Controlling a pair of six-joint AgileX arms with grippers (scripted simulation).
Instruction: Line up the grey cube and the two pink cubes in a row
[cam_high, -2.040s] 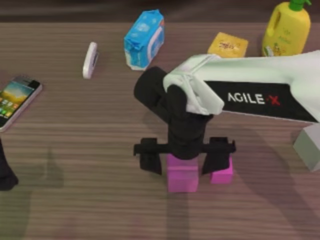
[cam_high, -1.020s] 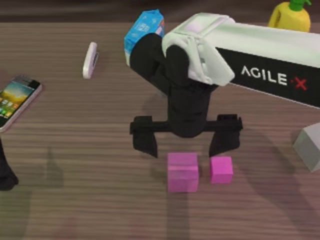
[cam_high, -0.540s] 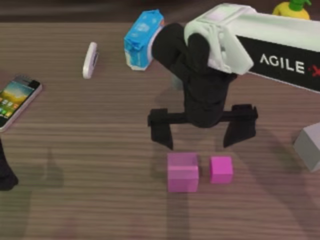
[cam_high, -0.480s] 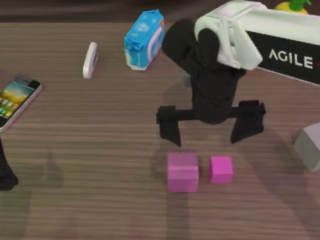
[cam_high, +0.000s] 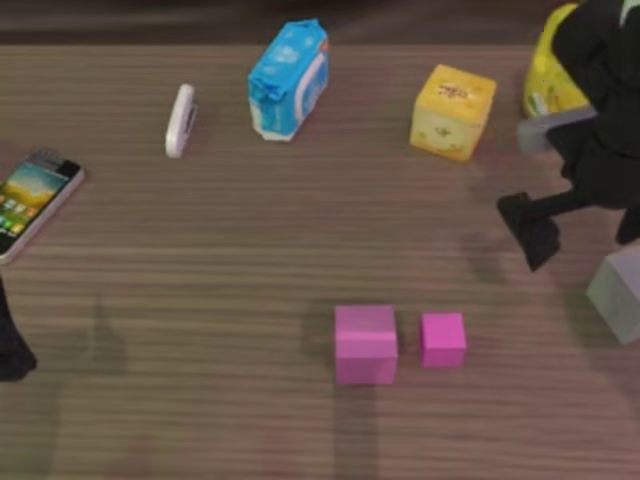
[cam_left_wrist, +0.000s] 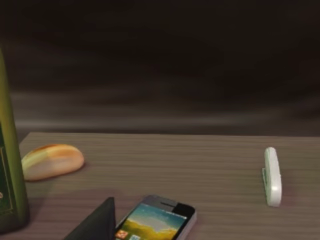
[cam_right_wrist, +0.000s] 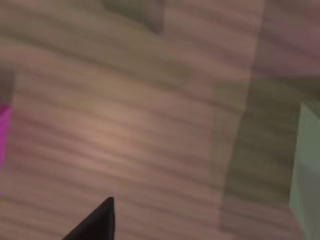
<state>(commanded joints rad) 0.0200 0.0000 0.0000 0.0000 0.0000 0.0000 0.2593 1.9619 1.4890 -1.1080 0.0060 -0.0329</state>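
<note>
1. Nearest the lower edge of the top view, the larger pink cube (cam_high: 365, 343) and the smaller pink cube (cam_high: 442, 339) sit side by side on the wooden desk (cam_high: 200, 260), a narrow gap between them, the smaller one to the right.
2. The left end effector (cam_high: 12, 345) is parked at the desk's far left edge, well apart from all three cubes; only a dark sliver of it shows, and whether its fingers are spread or pressed together cannot be told.
3. At the right edge, the grey cube (cam_high: 618, 293) lies partly cut off by the frame, to the right of the smaller pink cube and set slightly farther back.
4. The right end effector (cam_high: 590, 225) hangs above the desk just behind and left of the grey cube, touching nothing. One black finger (cam_high: 532, 228) is visible on the left and the other runs out of frame at the right, so the fingers stand wide apart and hold nothing. Both pink cubes lie nearer than it and off to its left.
5. In the right wrist view, the grey cube's face (cam_right_wrist: 306, 170) fills the edge and a strip of pink (cam_right_wrist: 4, 132) shows on the opposite side, with bare wood between.
6. Farther back stand a smartphone (cam_high: 32, 198), a white oblong gadget (cam_high: 180, 120), a blue wipes pack (cam_high: 289, 78), a yellow printed box (cam_high: 453, 111) and a yellow bottle (cam_high: 548, 75), partly hidden by the right arm.
</note>
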